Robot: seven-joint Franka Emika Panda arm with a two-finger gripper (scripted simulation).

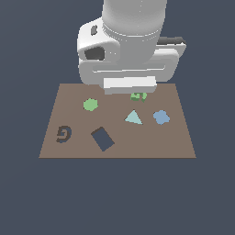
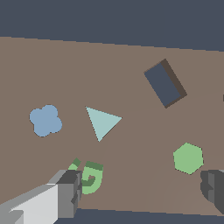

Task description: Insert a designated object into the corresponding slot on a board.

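The brown board (image 1: 117, 147) lies flat under the arm. The designated object (image 2: 89, 177), a small bright-green G-like piece, rests on the board near its far edge; in the exterior view the designated object (image 1: 138, 97) peeks out from under the white hand (image 1: 128, 69). My gripper (image 2: 142, 186) is open well above the board. In the wrist view one finger (image 2: 70, 192) shows right beside the piece, the other finger (image 2: 214, 188) far off past the light-green hexagon (image 2: 188, 158). The G-shaped slot (image 1: 64, 134) lies on the exterior view's left, near the front, outside the wrist view.
A dark tilted rectangle cutout (image 1: 102, 138) lies beside the slot. A pale teal triangle (image 1: 133, 118) and a blue clover shape (image 1: 161, 117) lie on the board towards the exterior view's right, and the hexagon (image 1: 91, 104) towards its left.
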